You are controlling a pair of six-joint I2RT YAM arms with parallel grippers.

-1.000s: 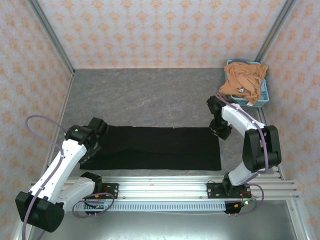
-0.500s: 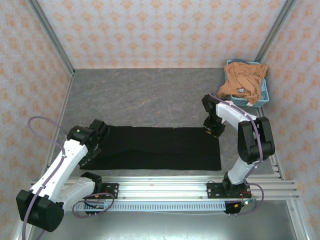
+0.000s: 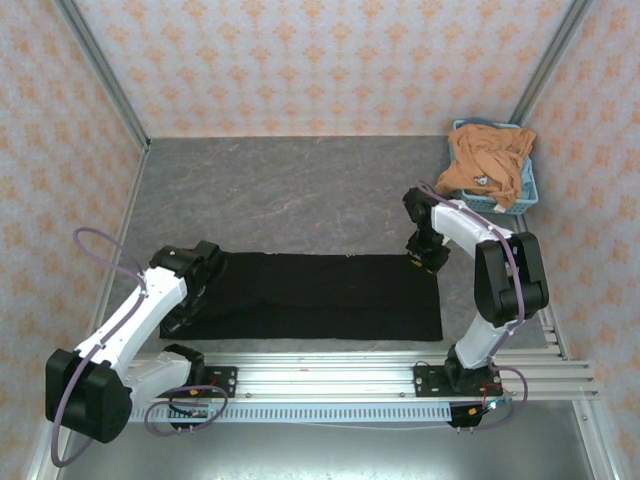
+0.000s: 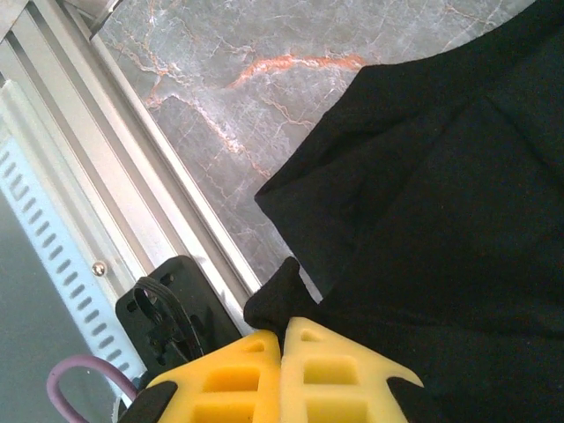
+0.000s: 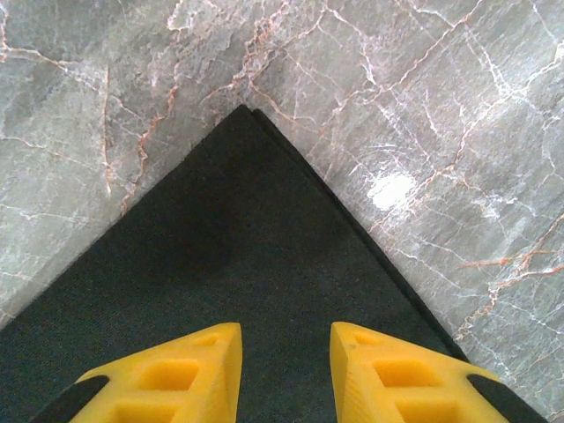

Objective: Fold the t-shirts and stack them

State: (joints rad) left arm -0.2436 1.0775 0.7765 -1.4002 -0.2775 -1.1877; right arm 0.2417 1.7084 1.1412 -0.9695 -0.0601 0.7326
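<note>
Patterned pink walls (image 3: 300,60) enclose a grey marble worktop (image 3: 300,180).

Black shirt (image 3: 320,295): folded into a long strip, lying flat near the front rail (image 3: 330,365).

Orange shirt (image 3: 490,160): unfolded, heaped in the blue basket (image 3: 527,195) at the far right corner.

Left pincer (image 4: 282,326): pressed together, pinching a fold of cloth at the strip's near left end.

Right pincer (image 5: 284,333): spread and empty, poised over the strip's far right corner.

Change over the last second: the right pincer has shifted slightly inward at that corner. The left pincer has shifted slightly toward the front. The strip's outline is unchanged.

Judged meaning: both ends are being readied for the next fold, which has not begun.

No brand, label or writing can be read.
</note>
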